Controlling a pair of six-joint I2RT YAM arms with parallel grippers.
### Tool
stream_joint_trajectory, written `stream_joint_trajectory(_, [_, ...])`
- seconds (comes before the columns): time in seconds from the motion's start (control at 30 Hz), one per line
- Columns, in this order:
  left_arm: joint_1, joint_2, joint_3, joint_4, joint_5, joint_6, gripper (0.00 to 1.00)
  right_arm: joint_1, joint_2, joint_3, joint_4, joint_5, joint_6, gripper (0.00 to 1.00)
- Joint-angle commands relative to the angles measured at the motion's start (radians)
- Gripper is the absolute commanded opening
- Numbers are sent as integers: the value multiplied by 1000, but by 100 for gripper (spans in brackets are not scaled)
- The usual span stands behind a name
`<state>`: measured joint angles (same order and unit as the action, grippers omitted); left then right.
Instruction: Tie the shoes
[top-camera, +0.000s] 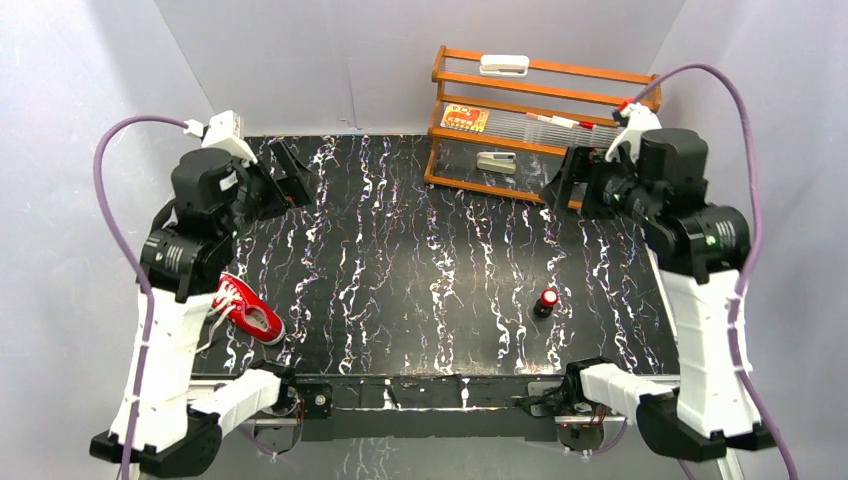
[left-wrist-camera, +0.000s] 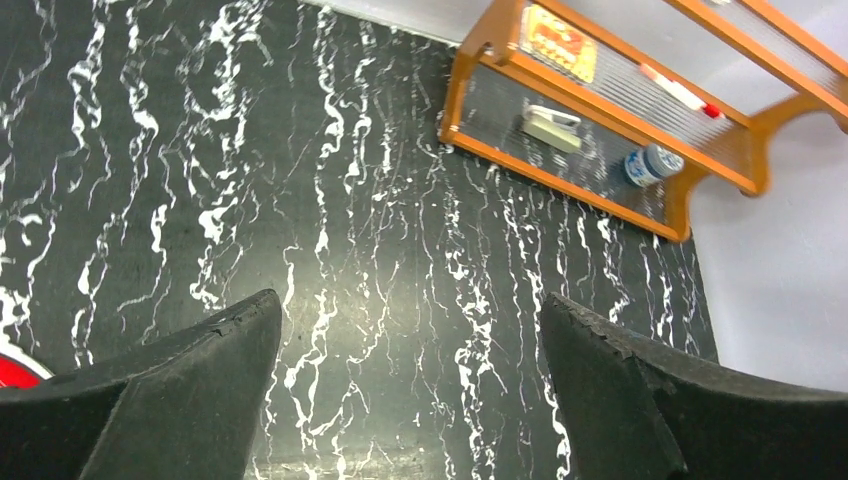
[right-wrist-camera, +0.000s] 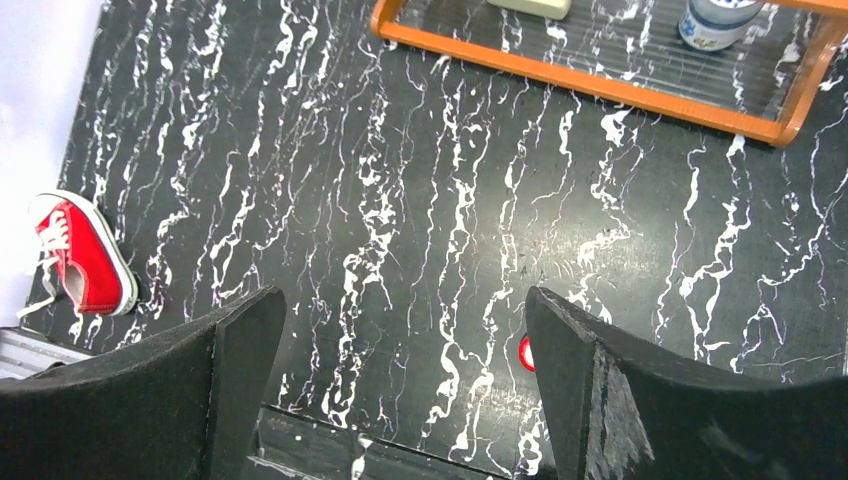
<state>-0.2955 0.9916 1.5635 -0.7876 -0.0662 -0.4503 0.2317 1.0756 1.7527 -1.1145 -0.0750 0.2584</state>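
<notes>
1. As I read it, the tying has not begun. This is the approach step, with both arms held up over the far half of the desk (top-camera: 420, 250) and nothing in contact with the shoe.
2. The red shoe (top-camera: 250, 314) lies on its sole at the near-left corner of the desk, close to the left edge and partly tucked under the left arm in the top view. Its white laces (right-wrist-camera: 52, 232) look loose, with one end trailing toward the desk edge.
3. My left gripper (left-wrist-camera: 410, 305) is spread wide and empty. Its camera looks toward the wooden rack (top-camera: 540, 110), well away from the shoe.
4. My right gripper (right-wrist-camera: 402, 295) is also spread wide and empty. The shoe is far off to the left of its view, and the small red-and-black cylinder (top-camera: 546, 300) sits nearer.
5. Next, I think I need to bring both arms back and down to the near-left corner. Each gripper should narrow onto one lace end. The left arm has an awkward reach, because the shoe sits nearly beneath it.
</notes>
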Motion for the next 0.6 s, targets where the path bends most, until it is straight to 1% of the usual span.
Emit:
stream_joint_trajectory(0.0, [88,57,5,-31,44,-84,98,-13,69,38,34,-30,-9,98])
stream_joint_trajectory(0.13, [159,111,-11,-46,68,-140,98,-8,143,53,45,-54,-14,98])
stream_joint_trajectory(0.33, [227,165,-45,-97,86,-203,98,-2,208,46,76,-151,-31,99])
stream_joint_trajectory(0.43, [247,186,-71,-147,37,-231,98,2,219,39,88,-178,-34,99])
stream_joint_trajectory(0.57, [263,219,-106,-252,-54,-258,98,17,221,51,101,-163,-39,99])
